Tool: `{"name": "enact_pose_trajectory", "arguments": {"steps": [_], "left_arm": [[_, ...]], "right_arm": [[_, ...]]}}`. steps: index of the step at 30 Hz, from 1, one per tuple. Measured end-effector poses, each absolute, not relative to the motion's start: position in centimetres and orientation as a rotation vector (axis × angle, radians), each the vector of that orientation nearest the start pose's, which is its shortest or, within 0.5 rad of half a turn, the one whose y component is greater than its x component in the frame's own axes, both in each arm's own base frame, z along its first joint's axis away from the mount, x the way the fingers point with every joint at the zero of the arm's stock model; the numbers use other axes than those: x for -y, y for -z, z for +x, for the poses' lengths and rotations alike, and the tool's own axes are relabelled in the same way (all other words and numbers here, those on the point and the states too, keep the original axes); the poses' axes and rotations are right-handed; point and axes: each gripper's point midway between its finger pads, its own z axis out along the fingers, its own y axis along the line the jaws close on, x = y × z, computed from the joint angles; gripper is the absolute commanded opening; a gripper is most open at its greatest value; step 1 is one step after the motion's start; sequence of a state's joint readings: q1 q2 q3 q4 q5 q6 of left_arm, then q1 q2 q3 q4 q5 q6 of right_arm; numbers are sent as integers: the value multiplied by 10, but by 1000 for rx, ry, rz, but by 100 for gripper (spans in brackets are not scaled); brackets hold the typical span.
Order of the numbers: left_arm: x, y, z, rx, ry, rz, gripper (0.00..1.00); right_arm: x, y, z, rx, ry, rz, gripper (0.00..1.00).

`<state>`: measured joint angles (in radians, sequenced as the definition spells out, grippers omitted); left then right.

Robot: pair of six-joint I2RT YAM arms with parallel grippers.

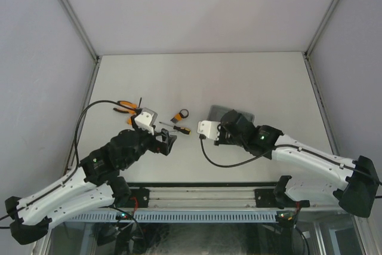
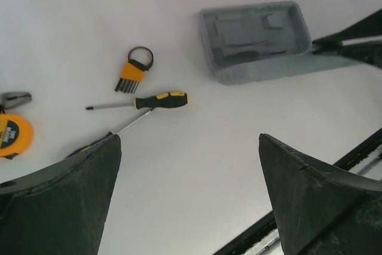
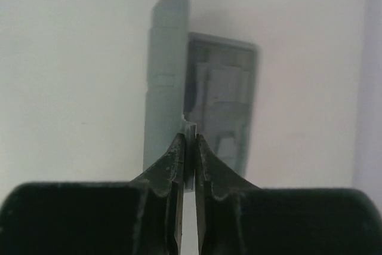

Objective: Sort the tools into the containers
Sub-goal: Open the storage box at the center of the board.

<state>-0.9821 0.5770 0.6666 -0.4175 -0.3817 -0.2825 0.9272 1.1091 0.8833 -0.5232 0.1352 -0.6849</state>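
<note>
The grey tool case (image 1: 218, 110) lies open right of centre, with one half raised on edge in the right wrist view (image 3: 167, 76). My right gripper (image 3: 190, 143) is shut on that case's near rim; it shows in the top view (image 1: 234, 120). My left gripper (image 2: 189, 138) is open and empty above bare table, near the tools (image 1: 166, 141). In the left wrist view lie a hex-key set (image 2: 132, 73), a yellow-and-black screwdriver (image 2: 156, 101), a second screwdriver (image 2: 130, 125) partly hidden by my finger, an orange tape measure (image 2: 12, 135) and the pliers (image 2: 14, 99).
The pliers (image 1: 126, 107) lie far left, close to the table's left wall. The table's front rail (image 1: 197, 198) runs beneath both arms. White walls close in the back and both sides.
</note>
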Motion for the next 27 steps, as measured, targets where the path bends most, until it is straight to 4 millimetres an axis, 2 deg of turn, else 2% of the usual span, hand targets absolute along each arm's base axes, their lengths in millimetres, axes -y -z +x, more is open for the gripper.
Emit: {"name": "enact_pose_trajectory", "arguments": {"steps": [3,6,10,15,20,24,27], "left_arm": [[183,-215,183,-1908,526,385,100],[183,-210,180,-1936,535,385,100],[182,-205,176,-1963,543,380,100],[181,-203,173,-1987,564,338,100],[177,-196,173,-2029,553,273,100],[173,-188,175,-2082,525,195,100],[169,-184,177,-2119,495,122,100]], "right_arm": [[-227,-138,204,-1695,-10,-1679,12],[-230,-121,188,-1729,-30,-1713,22],[-233,-109,171,-1772,-66,-1724,32],[-241,-111,158,-1801,-133,-1683,44],[-250,-128,142,-1825,-280,-1568,46],[-257,-144,139,-1861,-395,-1374,48],[-256,-147,142,-1924,-452,-1208,48]]}}
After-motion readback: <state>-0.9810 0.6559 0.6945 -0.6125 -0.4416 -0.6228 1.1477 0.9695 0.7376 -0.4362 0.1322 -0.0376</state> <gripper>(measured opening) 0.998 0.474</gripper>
